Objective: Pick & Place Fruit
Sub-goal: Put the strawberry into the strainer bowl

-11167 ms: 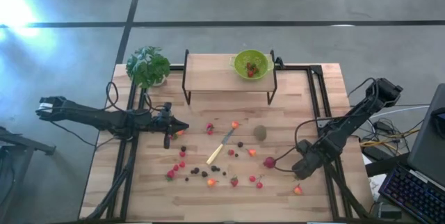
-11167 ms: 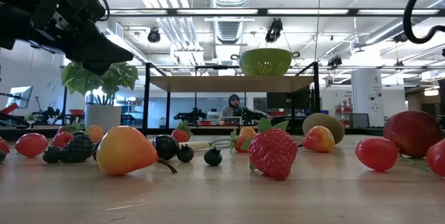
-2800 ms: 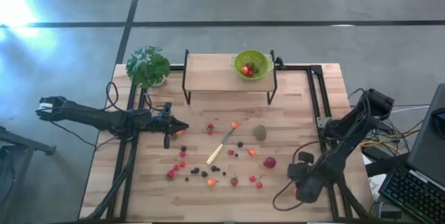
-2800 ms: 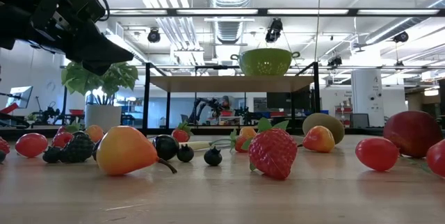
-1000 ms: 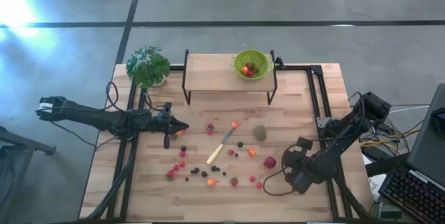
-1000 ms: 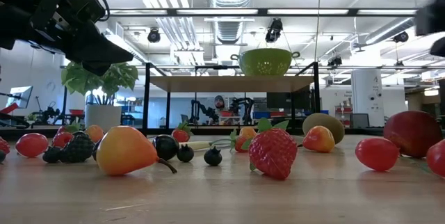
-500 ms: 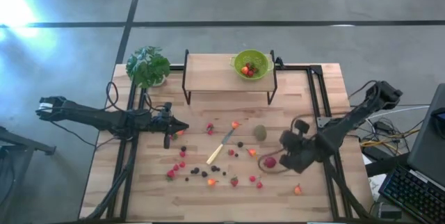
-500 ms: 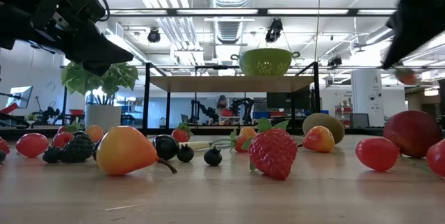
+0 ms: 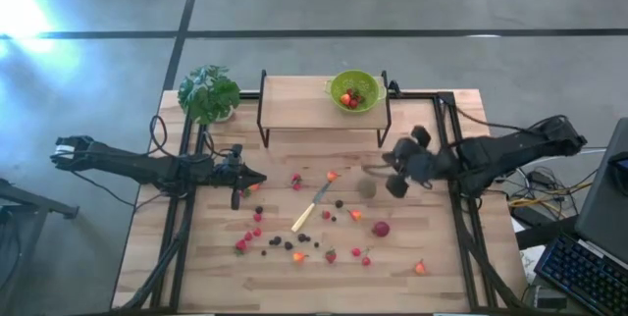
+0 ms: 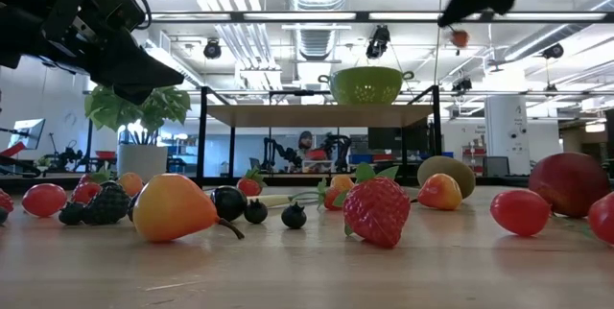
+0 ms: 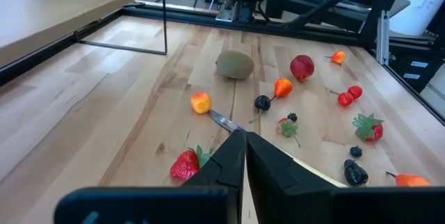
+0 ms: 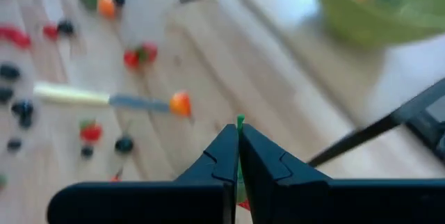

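Small fruit lie scattered over the wooden table (image 9: pixel 216 257): strawberries, dark berries, a large red one (image 9: pixel 381 229) and a brown-green kiwi (image 9: pixel 367 189). A green bowl (image 9: pixel 353 90) holding some fruit stands on a raised shelf at the far side. My right gripper (image 9: pixel 389 171) hangs high above the kiwi, in front of the shelf, shut on a small red fruit (image 10: pixel 460 37). My left gripper (image 9: pixel 259 184) hovers shut over the table's left part, touching nothing. My right gripper pinches the small red fruit between its fingertips. A green stem (image 12: pixel 240 121) sticks out past the tips, and a bit of red (image 12: pixel 243 203) shows under them. The fingers slant downward from the table's right. The fruit sits just below the tips, lifted far clear of the table.
A pale-handled knife (image 9: pixel 312 208) lies among the fruit mid-table. A potted plant (image 9: pixel 208 92) stands at the far left corner. The shelf's black legs (image 9: pixel 385 130) stand close to my right gripper. An orange fruit (image 9: pixel 420 268) lies alone at the near right.
My right gripper has risen steeply from low over the table's near right part. It has swung toward the far edge and left, toward the shelf with the bowl, rolling as it went and carrying the small red fruit up with it.
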Available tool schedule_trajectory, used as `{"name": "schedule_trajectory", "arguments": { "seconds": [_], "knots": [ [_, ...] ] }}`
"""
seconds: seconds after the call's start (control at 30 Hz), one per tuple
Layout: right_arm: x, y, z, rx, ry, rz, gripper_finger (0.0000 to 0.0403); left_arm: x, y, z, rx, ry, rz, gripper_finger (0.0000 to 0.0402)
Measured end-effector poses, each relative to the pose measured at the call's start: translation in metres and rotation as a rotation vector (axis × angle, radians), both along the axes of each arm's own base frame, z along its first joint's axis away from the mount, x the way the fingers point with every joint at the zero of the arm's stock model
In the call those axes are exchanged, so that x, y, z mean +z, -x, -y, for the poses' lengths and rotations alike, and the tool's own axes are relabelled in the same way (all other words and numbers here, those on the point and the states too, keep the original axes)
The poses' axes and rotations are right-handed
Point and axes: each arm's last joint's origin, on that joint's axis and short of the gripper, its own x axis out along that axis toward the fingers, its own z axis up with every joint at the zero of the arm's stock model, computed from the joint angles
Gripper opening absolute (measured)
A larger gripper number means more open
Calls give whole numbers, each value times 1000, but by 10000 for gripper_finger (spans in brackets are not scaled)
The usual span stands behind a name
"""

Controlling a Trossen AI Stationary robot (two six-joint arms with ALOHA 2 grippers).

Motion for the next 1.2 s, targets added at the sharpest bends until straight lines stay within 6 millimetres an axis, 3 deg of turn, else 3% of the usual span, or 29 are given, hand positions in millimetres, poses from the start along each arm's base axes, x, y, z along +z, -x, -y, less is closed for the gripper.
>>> {"name": "schedule_trajectory", "arguments": {
  "seconds": [0.3,0.57,0.83,1.2],
  "knots": [
    [47,-20,28,18,28,108,8,0,0,0,0,0,0,20],
    [73,-39,61,-62,89,112,8,0,0,0,0,0,-1,20],
    [71,-52,101,-67,-13,98,8,0,0,0,0,0,0,20],
    [44,-62,163,-226,-36,5,8,0,0,0,0,0,0,20]
  ]
}}
